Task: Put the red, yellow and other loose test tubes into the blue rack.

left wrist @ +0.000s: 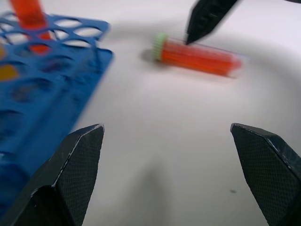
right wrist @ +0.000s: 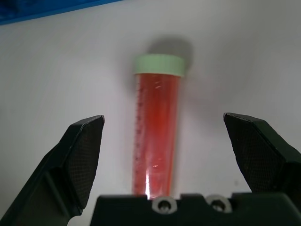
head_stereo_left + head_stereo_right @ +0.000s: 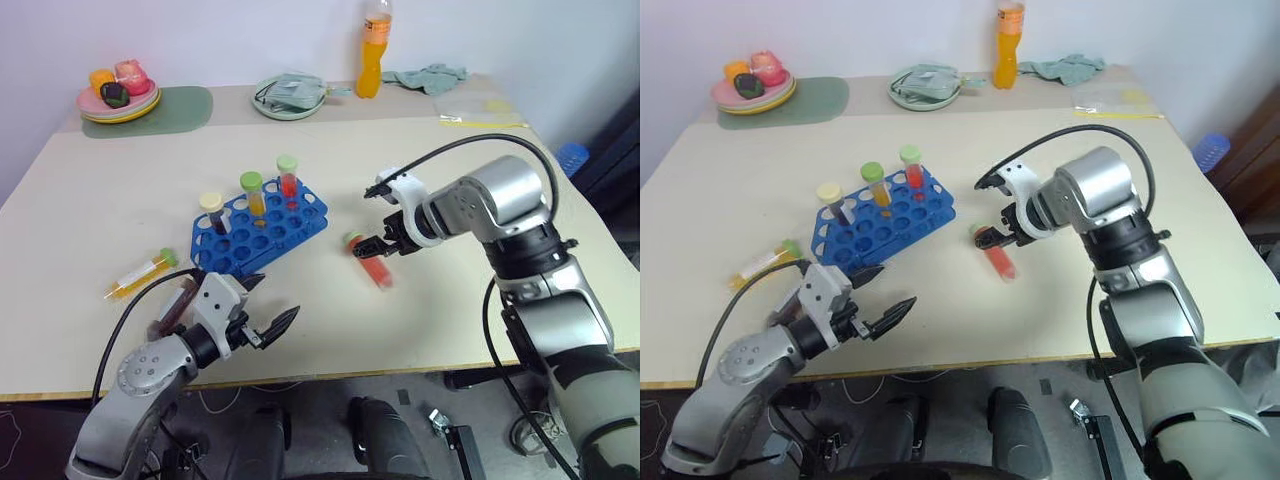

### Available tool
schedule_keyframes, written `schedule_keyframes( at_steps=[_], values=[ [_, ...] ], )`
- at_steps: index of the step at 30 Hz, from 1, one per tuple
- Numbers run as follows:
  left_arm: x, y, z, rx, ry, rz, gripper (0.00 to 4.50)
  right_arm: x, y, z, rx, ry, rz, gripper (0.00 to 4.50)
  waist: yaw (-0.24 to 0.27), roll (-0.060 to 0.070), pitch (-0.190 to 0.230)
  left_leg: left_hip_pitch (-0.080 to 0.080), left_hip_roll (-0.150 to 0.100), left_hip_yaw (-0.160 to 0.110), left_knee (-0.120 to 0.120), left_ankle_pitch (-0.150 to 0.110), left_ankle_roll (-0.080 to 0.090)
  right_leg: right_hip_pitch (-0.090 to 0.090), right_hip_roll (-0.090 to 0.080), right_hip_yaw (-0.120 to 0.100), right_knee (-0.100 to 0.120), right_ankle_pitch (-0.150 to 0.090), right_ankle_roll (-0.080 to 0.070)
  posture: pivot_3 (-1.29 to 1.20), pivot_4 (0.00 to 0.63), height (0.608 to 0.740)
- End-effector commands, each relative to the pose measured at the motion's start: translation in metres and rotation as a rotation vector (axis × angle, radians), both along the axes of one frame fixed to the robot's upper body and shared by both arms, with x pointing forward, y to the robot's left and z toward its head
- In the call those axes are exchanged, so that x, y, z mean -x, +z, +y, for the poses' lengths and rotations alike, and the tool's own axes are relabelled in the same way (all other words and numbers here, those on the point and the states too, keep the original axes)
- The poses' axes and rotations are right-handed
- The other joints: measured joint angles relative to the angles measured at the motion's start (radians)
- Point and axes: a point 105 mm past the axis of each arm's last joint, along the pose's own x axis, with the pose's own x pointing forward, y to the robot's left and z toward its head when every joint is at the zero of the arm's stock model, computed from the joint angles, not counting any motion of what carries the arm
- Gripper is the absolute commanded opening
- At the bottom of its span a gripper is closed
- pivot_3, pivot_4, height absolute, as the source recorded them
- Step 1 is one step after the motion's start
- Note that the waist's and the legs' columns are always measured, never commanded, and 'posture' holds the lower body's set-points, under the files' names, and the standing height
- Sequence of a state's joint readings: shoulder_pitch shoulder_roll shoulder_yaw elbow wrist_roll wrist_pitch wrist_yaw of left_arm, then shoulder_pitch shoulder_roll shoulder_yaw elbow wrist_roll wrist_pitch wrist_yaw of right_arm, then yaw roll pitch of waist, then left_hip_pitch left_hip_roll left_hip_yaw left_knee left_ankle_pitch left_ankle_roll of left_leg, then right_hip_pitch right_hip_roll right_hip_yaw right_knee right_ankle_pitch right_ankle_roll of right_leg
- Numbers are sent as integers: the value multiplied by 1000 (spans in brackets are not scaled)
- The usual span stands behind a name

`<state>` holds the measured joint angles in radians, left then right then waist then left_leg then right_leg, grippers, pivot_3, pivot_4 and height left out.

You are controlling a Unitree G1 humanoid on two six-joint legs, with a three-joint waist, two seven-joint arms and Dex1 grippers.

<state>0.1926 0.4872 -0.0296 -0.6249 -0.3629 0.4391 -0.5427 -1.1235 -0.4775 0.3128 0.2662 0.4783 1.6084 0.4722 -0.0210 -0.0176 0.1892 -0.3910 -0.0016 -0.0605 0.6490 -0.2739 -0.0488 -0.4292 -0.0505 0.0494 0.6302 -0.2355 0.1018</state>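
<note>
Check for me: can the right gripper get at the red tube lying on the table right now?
Probably yes. The right gripper is open, with the red tube lying flat between its fingers and bare table on either side. The blue rack sits off to one side, apart from the tube.

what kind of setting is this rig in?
Probably a staged indoor test setup, not a real lab: a plain table against a white wall carries a blue rack of test tubes alongside a plate of toy food and a drink bottle.

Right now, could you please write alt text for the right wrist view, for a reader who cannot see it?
A red test tube with a pale green cap lies flat on the white table, centred between the right gripper's two open black fingers. An edge of the blue rack shows beyond it.
</note>
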Motion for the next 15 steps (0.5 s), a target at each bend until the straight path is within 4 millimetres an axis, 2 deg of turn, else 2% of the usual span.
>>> schedule_keyframes(
  at_steps=[1,2,5,8,11,15],
  values=[
    [5,14,-9,3,-22,-76,4434,-5,2,6,12,-28,24,4500,0,0,0,0,0,0,0,0,0,0,0,0,0,0,0,0,150,740],
    [5,14,-10,4,-22,-78,4434,-6,-1,7,17,-38,37,4500,0,0,0,0,0,0,0,0,0,0,0,0,0,0,0,0,150,740],
    [3,20,-14,17,-13,-91,4500,-6,-8,12,38,-48,61,3735,0,0,0,0,0,0,0,0,0,0,0,0,0,0,0,0,150,740],
    [3,21,-15,18,-8,-93,4500,-6,-11,15,48,-48,66,2375,0,0,0,0,0,0,0,0,0,0,0,0,0,0,0,0,150,740],
    [3,21,-14,14,-5,-93,4500,-4,-2,17,37,-10,41,1002,0,0,0,0,0,0,0,0,0,0,0,0,0,0,0,0,150,740],
    [3,21,-11,13,6,-92,4500,14,17,20,-18,145,-26,1002,3,1,1,-1,0,0,0,0,1,0,0,0,0,0,0,0,150,740]
  ],
)
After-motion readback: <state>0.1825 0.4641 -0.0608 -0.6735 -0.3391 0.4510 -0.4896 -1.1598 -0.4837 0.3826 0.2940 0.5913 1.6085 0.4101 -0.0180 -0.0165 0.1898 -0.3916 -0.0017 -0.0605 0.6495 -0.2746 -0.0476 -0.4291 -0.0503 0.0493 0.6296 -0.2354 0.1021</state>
